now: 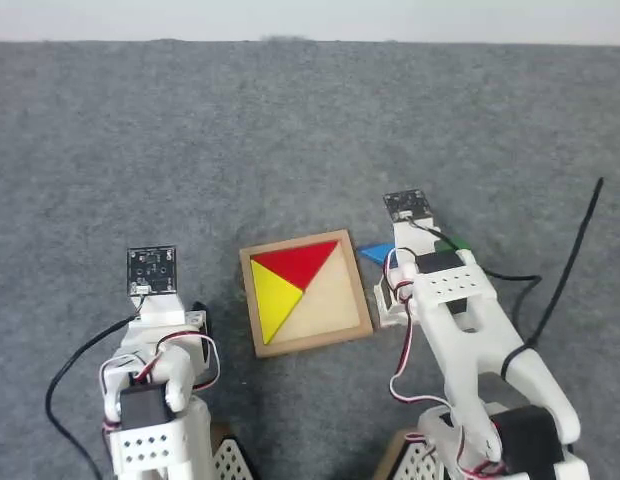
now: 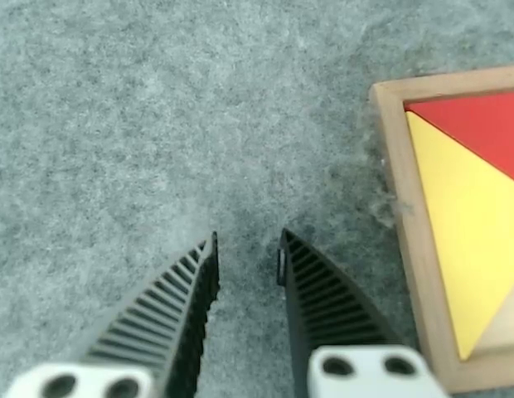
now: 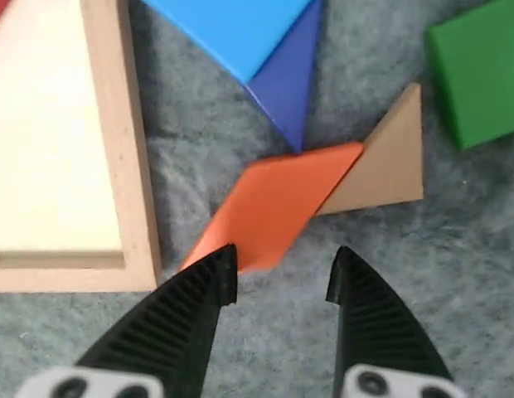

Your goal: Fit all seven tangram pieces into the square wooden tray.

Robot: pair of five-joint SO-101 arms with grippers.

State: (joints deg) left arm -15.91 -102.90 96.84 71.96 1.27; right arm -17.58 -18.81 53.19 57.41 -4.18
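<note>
While the tray (image 1: 250, 303) lies on the table (image 1: 140, 130) between the arms, the red triangle (image 1: 298, 262) and yellow triangle (image 1: 273, 298) sit inside it. Orange parallelogram (image 3: 273, 203), blue triangle (image 3: 232, 29), tan triangle (image 3: 385, 162) and green piece (image 3: 477, 75) lie outside, beside the tray. Right gripper (image 3: 283, 265): fingers parted, empty, at the orange parallelogram. Left gripper (image 2: 249, 240): fingers parted, empty, over the table.

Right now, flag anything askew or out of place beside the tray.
Nothing damaged. The orange parallelogram lies crooked against the tan triangle, possibly overlapping it, with the blue triangle tip touching. All sit on the carpet outside the tray, ahead of the right tool.
</note>
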